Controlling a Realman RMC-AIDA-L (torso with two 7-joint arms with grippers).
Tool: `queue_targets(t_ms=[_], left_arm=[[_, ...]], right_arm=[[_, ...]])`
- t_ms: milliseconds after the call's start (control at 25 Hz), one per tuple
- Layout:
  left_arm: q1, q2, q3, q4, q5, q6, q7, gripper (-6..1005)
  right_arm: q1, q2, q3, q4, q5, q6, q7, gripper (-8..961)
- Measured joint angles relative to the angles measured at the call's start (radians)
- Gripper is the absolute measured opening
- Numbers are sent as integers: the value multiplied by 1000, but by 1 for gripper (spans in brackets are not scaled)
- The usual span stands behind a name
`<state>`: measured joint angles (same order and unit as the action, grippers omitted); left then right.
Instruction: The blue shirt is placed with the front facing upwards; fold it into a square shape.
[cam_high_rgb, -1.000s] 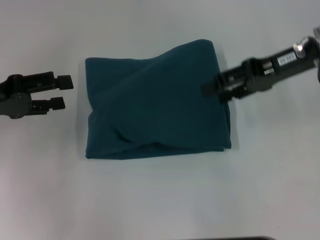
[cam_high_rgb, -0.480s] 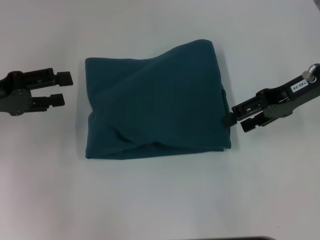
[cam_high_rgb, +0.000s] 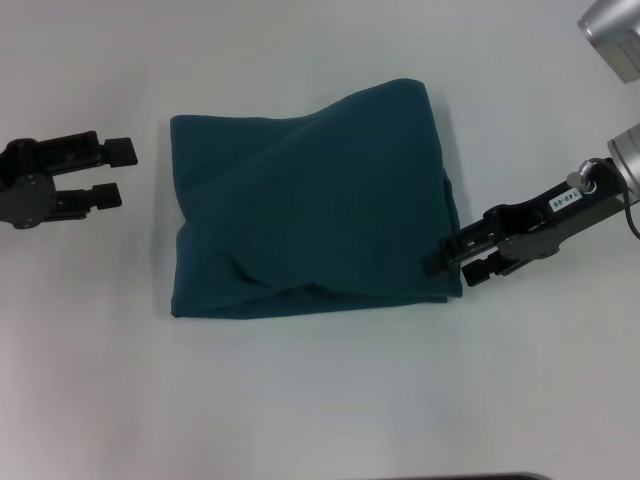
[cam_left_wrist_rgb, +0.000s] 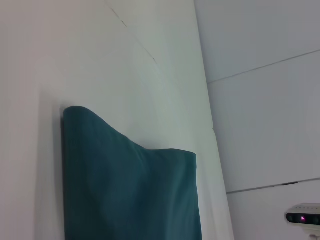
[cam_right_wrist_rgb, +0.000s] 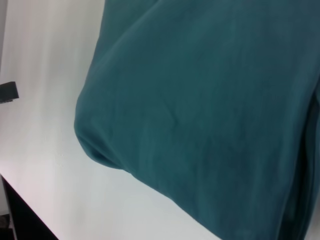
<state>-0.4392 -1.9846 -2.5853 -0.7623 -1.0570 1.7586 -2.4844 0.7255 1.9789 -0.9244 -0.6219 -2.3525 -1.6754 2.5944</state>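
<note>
The blue shirt lies folded into a rough square in the middle of the white table, plain side up, with diagonal creases and a slightly raised far right corner. My left gripper hovers open a little left of the shirt's far left corner, touching nothing. My right gripper is open at the shirt's right edge near the near right corner, its fingertips at the cloth. The left wrist view shows the shirt from the side. The right wrist view is filled with the shirt close up.
White table surface surrounds the shirt on all sides. A dark strip of the table's near edge shows at the bottom of the head view. A small white device with a pink light sits far off beyond the table.
My right gripper has left the shirt's far right edge, swung outward, then come back in at the near right corner. The left gripper has drifted slightly left. The shirt has not moved.
</note>
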Motion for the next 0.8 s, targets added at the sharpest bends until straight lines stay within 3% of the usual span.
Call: queue_targets(t_ms=[440, 800], left_arm=[[2, -3, -10, 4, 1, -5, 10, 886], [4, -3, -10, 5, 1, -8, 11, 885]], right_arm=[[9, 27, -3, 3, -1, 40, 1, 882], [20, 28, -14, 39, -1, 69, 11, 882]])
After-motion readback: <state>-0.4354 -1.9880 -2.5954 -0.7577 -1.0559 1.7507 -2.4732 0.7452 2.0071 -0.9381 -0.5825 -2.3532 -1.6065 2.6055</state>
